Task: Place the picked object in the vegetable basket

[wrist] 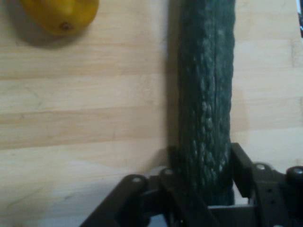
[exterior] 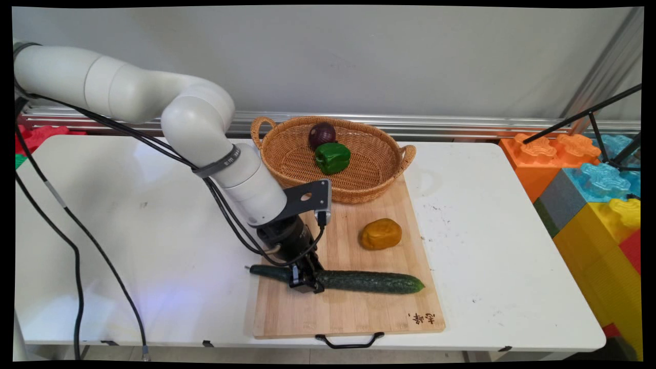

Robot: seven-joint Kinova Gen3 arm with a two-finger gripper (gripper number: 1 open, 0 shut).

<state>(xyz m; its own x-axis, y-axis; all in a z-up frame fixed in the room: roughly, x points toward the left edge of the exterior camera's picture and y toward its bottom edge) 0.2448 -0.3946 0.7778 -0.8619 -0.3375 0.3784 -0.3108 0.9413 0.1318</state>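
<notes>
Claw (exterior: 306, 283) down on the wooden cutting board (exterior: 353, 312), clamped around one dark green cucumber (exterior: 369, 281) near its left end. Cucumber flat along the board's near half, stem tip overhanging the left edge at 9 o'clock. One orange-yellow lemon-like fruit (exterior: 381, 233) at 1 o'clock from the claw, apart from the cucumber. One wicker basket (exterior: 382, 177) at 12 o'clock on the board's far end, holding one green pepper (exterior: 332, 157) and one purple onion (exterior: 322, 135), touching. All on one white table (exterior: 128, 230).

Hand view: claw (wrist: 203, 182) at 6 o'clock, fingers (wrist: 241, 168) pressed to both sides of the cucumber (wrist: 206, 94). Fruit (wrist: 59, 14) at 11 o'clock on the board (wrist: 85, 127).
</notes>
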